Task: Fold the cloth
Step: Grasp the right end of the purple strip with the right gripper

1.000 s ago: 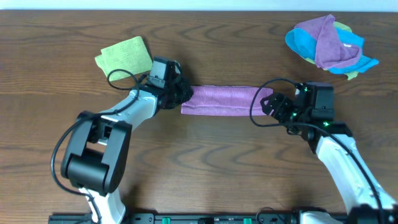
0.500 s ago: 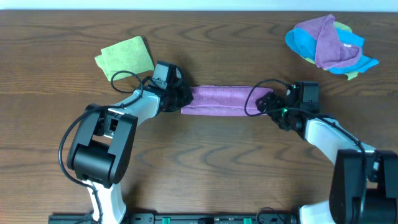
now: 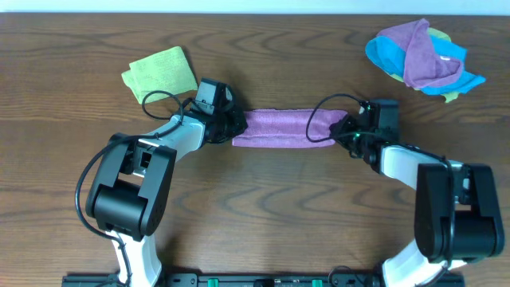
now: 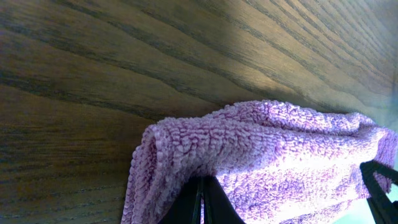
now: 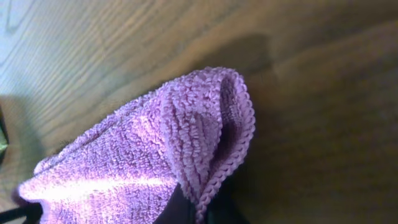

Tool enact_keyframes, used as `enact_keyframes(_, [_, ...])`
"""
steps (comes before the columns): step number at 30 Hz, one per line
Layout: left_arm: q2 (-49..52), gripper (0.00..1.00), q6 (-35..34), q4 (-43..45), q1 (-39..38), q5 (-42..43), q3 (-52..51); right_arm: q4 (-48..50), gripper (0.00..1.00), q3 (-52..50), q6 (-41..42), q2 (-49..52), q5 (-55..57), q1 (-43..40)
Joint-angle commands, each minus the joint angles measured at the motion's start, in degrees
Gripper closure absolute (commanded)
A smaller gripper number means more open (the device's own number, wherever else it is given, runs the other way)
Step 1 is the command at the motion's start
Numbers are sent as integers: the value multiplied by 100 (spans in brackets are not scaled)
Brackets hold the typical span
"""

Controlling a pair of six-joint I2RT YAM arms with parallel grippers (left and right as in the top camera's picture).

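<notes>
A purple cloth (image 3: 283, 127) lies as a long narrow folded strip across the middle of the wooden table, stretched between my two grippers. My left gripper (image 3: 233, 125) is shut on the strip's left end; in the left wrist view the purple cloth (image 4: 261, 155) bunches over my closed left gripper (image 4: 202, 205). At the strip's right end my right gripper (image 3: 344, 128) is shut on the cloth. The right wrist view shows the folded hem of the purple cloth (image 5: 205, 130) pinched in my right gripper (image 5: 199, 211).
A folded green cloth (image 3: 159, 70) lies at the back left, just behind my left arm. A pile of blue, purple and yellow cloths (image 3: 422, 56) sits at the back right. Bare wood lies in front of the strip.
My right gripper moved left and down to the strip's right end and closed on it. The right arm swung in. The left gripper kept its grip.
</notes>
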Motion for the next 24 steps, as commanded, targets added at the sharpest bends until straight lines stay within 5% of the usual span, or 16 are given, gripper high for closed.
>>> enact_keyframes(1, [98, 94, 31, -63, -15, -107, 31, 7, 99, -122, -382, 96, 133, 68])
enact_keyframes(14, [9, 94, 28, -114, -15, -92, 70, -682, 99, -111, -1222, -1937, 713, 920])
enact_keyframes(24, [7, 94, 28, -122, -4, -13, 192, -732, 99, 22, -1237, -2164, 1032, 1554])
